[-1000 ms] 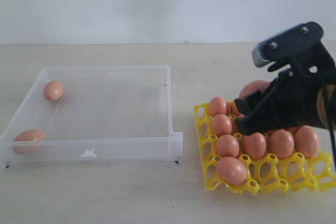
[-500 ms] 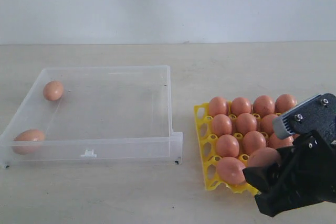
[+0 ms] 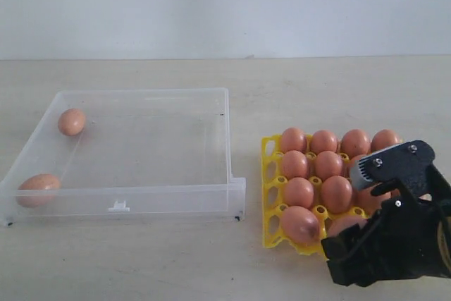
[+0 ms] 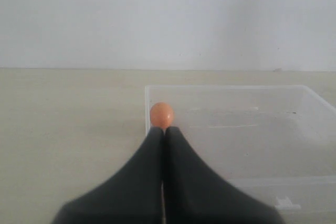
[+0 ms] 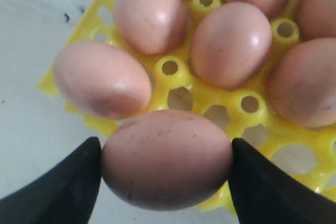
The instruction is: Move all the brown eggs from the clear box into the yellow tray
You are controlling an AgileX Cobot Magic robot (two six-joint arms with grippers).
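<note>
Two brown eggs (image 3: 71, 122) (image 3: 38, 185) lie against the left wall of the clear box (image 3: 141, 189). The yellow tray (image 3: 270, 174) on the right holds several brown eggs in its cups. My right gripper (image 3: 347, 239) is low over the tray's near edge, shut on another brown egg (image 5: 167, 158). Its black fingers (image 5: 73, 177) press on both ends of that egg, above the tray's front cups (image 5: 205, 98). My left gripper (image 4: 164, 129) is shut and empty, pointing at the far-left egg (image 4: 161, 114) in the clear box (image 4: 236, 86). It is out of the exterior view.
The box and tray sit on a pale tabletop (image 3: 141, 259) with a white wall (image 3: 211, 5) behind. A strip of bare table (image 3: 252, 139) separates the box from the tray.
My right gripper has carried its egg from above the tray's far right down to the tray's near edge. The tray has shifted slightly. The box's two eggs have not moved.
</note>
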